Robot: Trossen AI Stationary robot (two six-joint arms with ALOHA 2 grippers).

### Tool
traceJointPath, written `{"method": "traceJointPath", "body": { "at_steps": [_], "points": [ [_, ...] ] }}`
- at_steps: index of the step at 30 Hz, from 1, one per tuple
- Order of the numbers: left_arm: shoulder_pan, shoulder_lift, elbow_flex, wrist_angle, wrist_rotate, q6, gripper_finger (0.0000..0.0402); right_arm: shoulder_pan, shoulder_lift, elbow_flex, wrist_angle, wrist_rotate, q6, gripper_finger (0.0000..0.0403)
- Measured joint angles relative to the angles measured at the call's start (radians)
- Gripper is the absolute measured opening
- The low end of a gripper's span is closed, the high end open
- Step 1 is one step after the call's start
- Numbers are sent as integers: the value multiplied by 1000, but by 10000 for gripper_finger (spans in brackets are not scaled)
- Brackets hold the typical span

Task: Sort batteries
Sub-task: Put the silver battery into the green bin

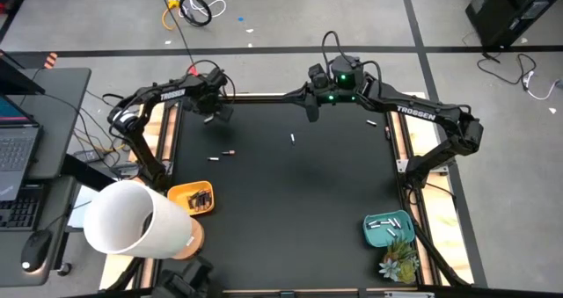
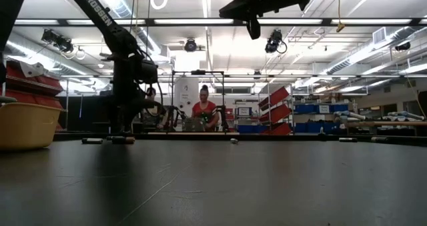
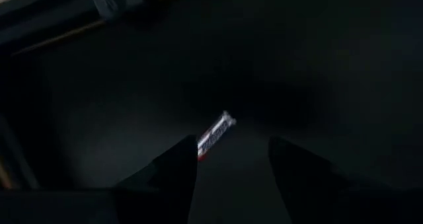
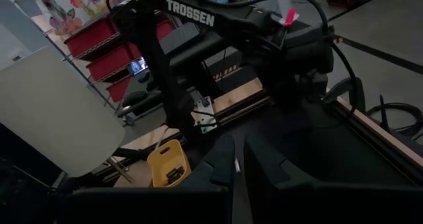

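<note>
Two arms up at the far edge of the black table (image 1: pixel 290 210), left gripper (image 1: pixel 217 112) hanging low with fingers half open, and a battery (image 3: pixel 215 135) lying on the mat just past its fingertips. Right gripper (image 1: pixel 313 113) is raised, fingers pressed together, nothing in them. Loose batteries dot the mat: a pair (image 1: pixel 220 155) near the left arm, one (image 1: pixel 293 138) mid-table, two (image 1: pixel 371 122) by the right arm. Yellow bin (image 1: pixel 192 197) holds what looks like dark cells; teal tray (image 1: pixel 388 230) holds white ones
</note>
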Motion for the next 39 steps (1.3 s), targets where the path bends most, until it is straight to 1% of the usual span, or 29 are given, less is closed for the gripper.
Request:
{"method": "traceJointPath", "body": {
  "at_steps": [12, 18, 23, 30, 39],
  "points": [
    [10, 62, 0, 2, 5, 2, 202, 0, 0, 0, 0, 1, 0, 22],
    [10, 89, 3, -5, 41, 0, 190, 0, 0, 0, 1, 2, 0, 22],
    [8, 90, 3, -10, 58, 7, 163, 0, 0, 0, 1, 3, 0, 22],
    [-6, 91, 3, -44, 74, 74, 119, -4, 0, 0, 1, 10, 0, 22],
    [-20, 91, 2, -55, 73, 106, 34, -4, 0, 0, 1, 12, -3, 22]
  ]
}}
